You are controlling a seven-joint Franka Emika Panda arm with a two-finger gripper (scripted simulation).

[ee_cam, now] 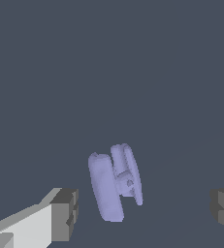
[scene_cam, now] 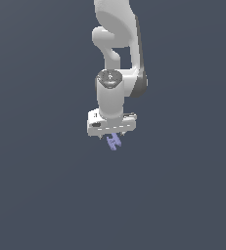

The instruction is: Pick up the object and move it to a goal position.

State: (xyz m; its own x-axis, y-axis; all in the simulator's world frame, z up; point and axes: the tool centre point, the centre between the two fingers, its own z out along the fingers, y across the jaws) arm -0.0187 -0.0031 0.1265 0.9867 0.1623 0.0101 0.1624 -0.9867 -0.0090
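The object [scene_cam: 114,141] is a tiny lavender-blue H-like pronged piece, just below the white hand of the arm in the exterior view. In the wrist view the object [ee_cam: 114,186] stands between the two fingers, with a clear gap to each. My gripper [ee_cam: 145,213] is open, its grey pads [ee_cam: 65,214] set wide apart on either side of the piece and touching nothing. From outside, the gripper [scene_cam: 113,137] sits directly over the piece, and its fingertips are mostly hidden by the hand.
The white arm [scene_cam: 115,58] rises straight up behind the hand. A plain dark blue-grey surface [scene_cam: 41,195] fills both views, with no other object or edge showing.
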